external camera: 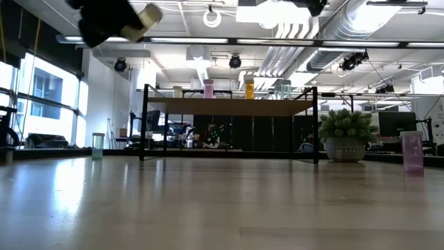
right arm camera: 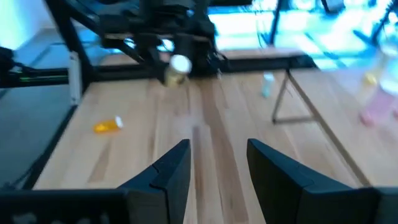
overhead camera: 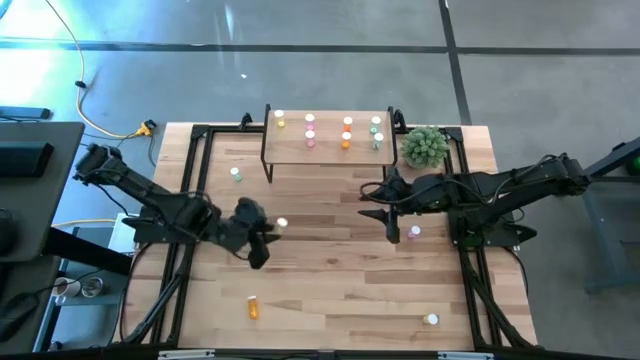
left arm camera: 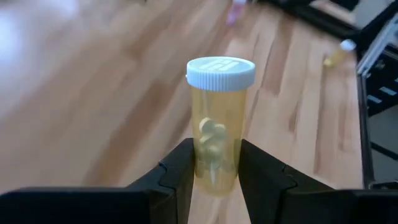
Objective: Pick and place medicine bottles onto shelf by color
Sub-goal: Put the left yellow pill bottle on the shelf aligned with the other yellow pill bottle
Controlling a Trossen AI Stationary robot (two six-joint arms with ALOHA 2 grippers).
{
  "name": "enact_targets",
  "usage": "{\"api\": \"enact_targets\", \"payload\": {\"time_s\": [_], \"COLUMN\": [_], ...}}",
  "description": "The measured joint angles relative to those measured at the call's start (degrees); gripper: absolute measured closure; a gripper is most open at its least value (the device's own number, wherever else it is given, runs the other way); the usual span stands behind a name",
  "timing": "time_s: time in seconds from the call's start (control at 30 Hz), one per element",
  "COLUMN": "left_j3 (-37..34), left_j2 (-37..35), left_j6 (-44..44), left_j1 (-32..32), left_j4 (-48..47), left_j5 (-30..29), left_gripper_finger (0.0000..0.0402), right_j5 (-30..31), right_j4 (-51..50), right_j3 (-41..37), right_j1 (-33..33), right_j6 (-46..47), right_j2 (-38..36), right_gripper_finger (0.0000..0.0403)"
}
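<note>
The sorting looks a little over half done. On the shelf (overhead camera: 330, 150) at the far side of the desk (overhead camera: 330, 270) I count seven bottles in colour groups, running from the left arm's side to the right arm's: one yellow bottle on the shelf (overhead camera: 280, 119), a pair of pink bottles (overhead camera: 310, 130), a pair of orange bottles (overhead camera: 347, 133) and a pair of green bottles (overhead camera: 377, 131). An eighth bottle is in hand. The left gripper (left arm camera: 214, 155) hovers above the middle of the desk, well short of the shelf, its fingers pinching the lower body of a yellow pill bottle (left arm camera: 217, 124) with a white cap. Judging by the colour groups, it belongs beside the lone yellow one. Four bottles are left on the desk: a green bottle (overhead camera: 236, 174) standing near the shelf's left leg, a pink bottle (overhead camera: 414, 232) standing just beside the right gripper (overhead camera: 391, 228), an orange bottle (overhead camera: 253, 308) lying on its side near the front edge, and a capped bottle (overhead camera: 431, 320) near the front right whose body colour I cannot tell from above. That makes twelve bottles in all: seven placed, one carried, four waiting. The right gripper hangs in front of the shelf's right end with its fingers spread and nothing between them. A single potted plant (overhead camera: 426, 147) stands at the shelf's right end.
</note>
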Motion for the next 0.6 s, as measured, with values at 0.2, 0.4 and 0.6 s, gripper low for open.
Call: {"api": "enact_targets", "payload": {"time_s": [0.2, 0.4, 0.6], "left_j3": [0.0, 0.0, 0.0], "left_j2": [-0.4, -0.4, -0.4], "left_j6": [18.5, 30.5, 37.9], "left_j1": [5.2, 10.3, 14.8], "left_j4": [10.7, 17.9, 27.3], "left_j5": [0.4, 0.5, 7.6], "left_gripper_finger": [0.0300, 0.0300, 0.0300], "right_j5": [-2.0, -2.0, -2.0], "right_j4": [7.9, 14.3, 20.6], "right_j3": [0.0, 0.0, 0.0], "right_j1": [0.0, 0.0, 0.0], "right_j6": [-8.5, -17.3, -21.3], "right_j2": [0.0, 0.1, 1.8], "right_gripper_finger": [0.0253, 0.0253, 0.0253]}}
